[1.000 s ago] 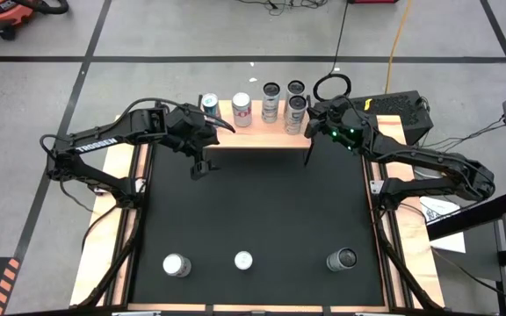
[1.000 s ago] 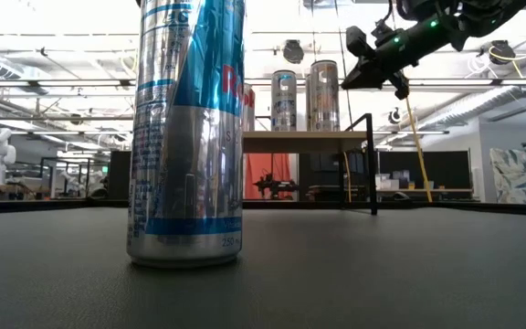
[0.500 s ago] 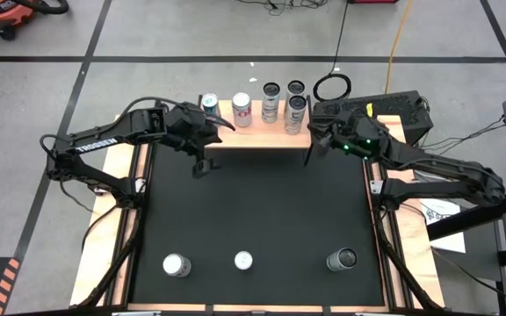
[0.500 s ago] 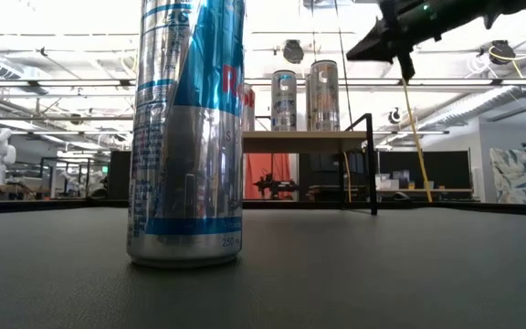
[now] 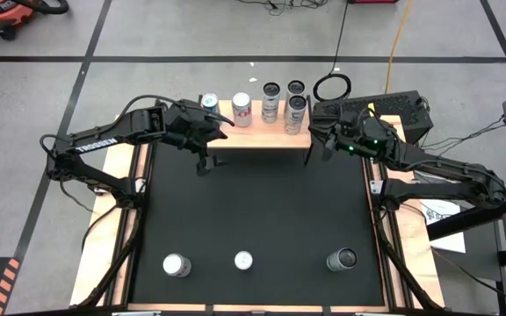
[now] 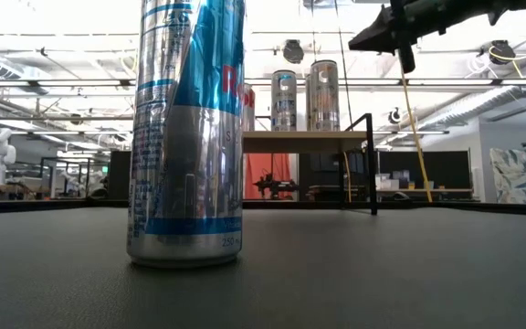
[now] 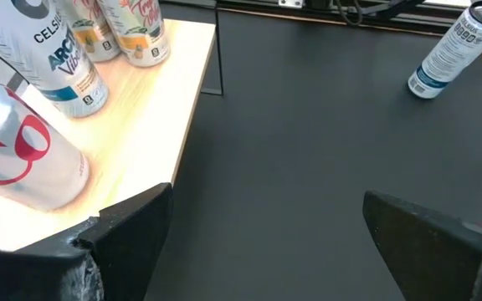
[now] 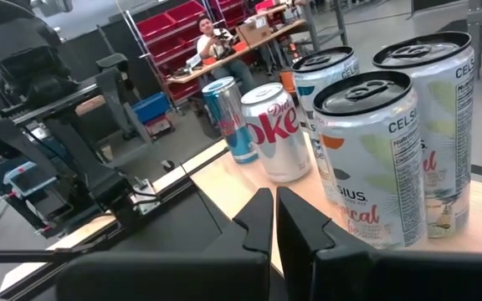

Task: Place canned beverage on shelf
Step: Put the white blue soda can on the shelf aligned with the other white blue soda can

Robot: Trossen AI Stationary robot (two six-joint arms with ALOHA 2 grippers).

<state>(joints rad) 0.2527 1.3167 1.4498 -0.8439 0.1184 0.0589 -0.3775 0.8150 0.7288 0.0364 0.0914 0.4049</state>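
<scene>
High view: five cans stand on the shelf (image 5: 257, 133); three wait along the counter's (image 5: 262, 211) near edge. My left hand (image 5: 206, 164) is spread and empty, my right hand (image 5: 326, 149) pressed together.

Shelf (image 5: 253, 136) top was pale wood; mat (image 5: 253, 211) black. Nearest can (image 6: 188, 128) was silver-blue; Coke can (image 8: 276, 134) silver with red lettering.

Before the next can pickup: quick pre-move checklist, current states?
1. Left hand open, nothing held: ok.
2. Right hand shut, nothing held: not ok for grasping; open first.
3. Shelf has bare front strip for another can: ok.
4. Five cans on shelf upright: ok.
5. Three cans left at table's near edge, middle can upright: ok.
6. Both hands apart from the shelf cans: ok for left; right cannot tell.
</scene>
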